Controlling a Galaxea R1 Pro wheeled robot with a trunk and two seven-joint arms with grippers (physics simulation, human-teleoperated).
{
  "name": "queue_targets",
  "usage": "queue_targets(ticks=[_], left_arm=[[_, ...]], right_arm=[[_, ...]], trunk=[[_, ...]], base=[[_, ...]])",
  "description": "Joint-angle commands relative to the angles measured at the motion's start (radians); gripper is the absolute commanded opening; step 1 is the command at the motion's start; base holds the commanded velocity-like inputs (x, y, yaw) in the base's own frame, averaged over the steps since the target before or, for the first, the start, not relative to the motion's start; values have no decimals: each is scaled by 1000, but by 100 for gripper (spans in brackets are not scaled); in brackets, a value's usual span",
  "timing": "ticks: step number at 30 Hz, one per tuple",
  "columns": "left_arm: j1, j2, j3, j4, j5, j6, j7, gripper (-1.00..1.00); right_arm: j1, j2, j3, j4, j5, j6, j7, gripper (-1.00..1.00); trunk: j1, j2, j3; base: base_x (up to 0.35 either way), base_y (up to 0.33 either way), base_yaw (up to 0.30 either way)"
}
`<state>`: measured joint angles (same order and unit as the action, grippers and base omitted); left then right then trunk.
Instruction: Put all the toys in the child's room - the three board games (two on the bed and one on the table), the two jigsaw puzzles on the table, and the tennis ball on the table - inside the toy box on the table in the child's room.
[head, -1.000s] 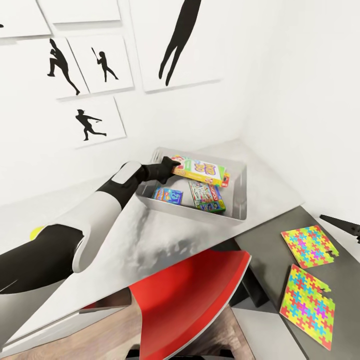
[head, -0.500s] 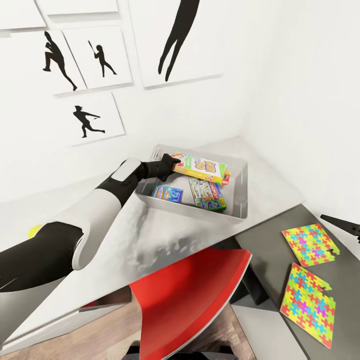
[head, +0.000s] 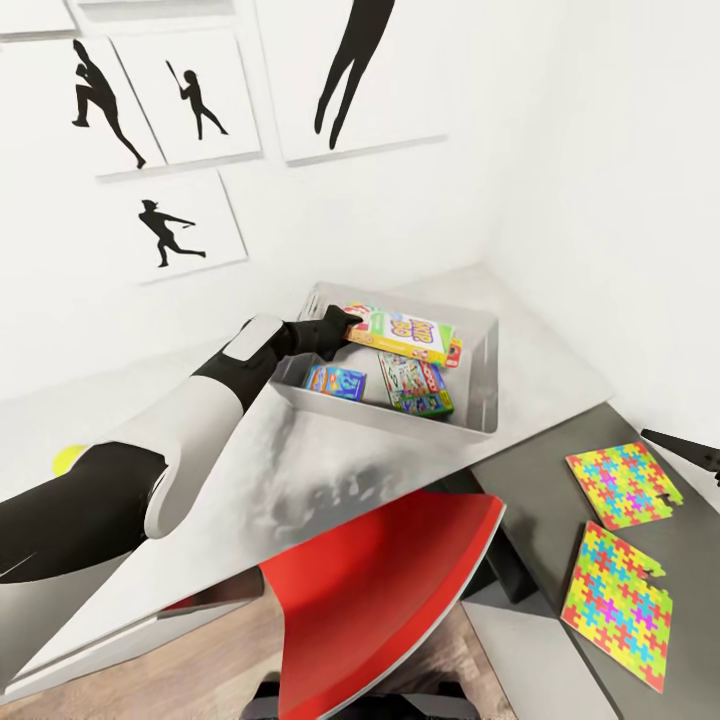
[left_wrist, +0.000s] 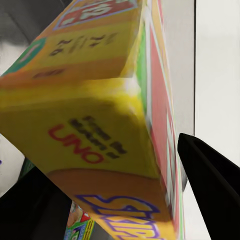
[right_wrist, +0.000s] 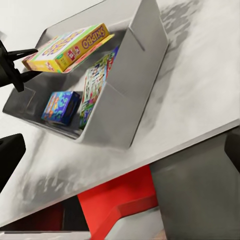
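The left gripper (head: 347, 327) is clamped on one short end of the yellow Skip-Bo board game (head: 400, 337), holding it roughly level above the toy box (head: 483, 385). In the right wrist view the two dark fingers (right_wrist: 20, 52) sit one above and one below the box edge, which explains the flat carry: an end grip keeps the long body projecting out over the bin's interior so it can be lowered without the arm crossing the wall.

Two other board games already lie inside: a small blue one (head: 335, 382) near the wall on the arm's side, and a green one (head: 416, 386) toward the middle. The held game hangs above the far half of the bin, partly over the green one. I judge there is room to set it down, resting on or beside the green box, since the sloping sides are clear of its corners.

The right gripper (head: 690, 452) shows as a dark tip at the frame edge near the two jigsaw puzzles (head: 620, 535), which lie flat on the darker grey table (head: 530, 500), one nearer the wall, one nearer the table's front edge, untouched. Whether its fingers are apart cannot be told.

The tennis ball (head: 68, 459) peeks out behind the left upper arm, well apart from the bin. A red chair (head: 390, 590) stands at the table's near edge
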<state>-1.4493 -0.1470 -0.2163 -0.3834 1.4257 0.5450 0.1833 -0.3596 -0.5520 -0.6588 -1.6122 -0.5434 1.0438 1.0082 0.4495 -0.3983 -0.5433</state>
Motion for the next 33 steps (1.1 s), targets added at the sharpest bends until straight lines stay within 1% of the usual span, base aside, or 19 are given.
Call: queue_targets(ticks=[1, 17, 23, 33], left_arm=[[-1, 0, -5, -2, 12, 0, 9, -100], [-1, 2, -6, -2, 12, 0, 8, -100], [-1, 2, -6, -2, 12, 0, 8, -100], [-1, 4, -6, -2, 11, 0, 8, -100]], right_arm=[[-1, 0, -1, 0, 3, 3, 6, 100], [-1, 0, -1, 0, 3, 3, 6, 100], [0, 0, -1, 0, 3, 3, 7, 100], [1, 0, -2, 0, 3, 3, 33, 100]], trunk=[[0, -2, -3], [0, -2, -28], [0, -2, -31], [0, -2, -33]], base=[[0, 0, 0], [0, 0, 0], [0, 0, 0], [0, 0, 0]])
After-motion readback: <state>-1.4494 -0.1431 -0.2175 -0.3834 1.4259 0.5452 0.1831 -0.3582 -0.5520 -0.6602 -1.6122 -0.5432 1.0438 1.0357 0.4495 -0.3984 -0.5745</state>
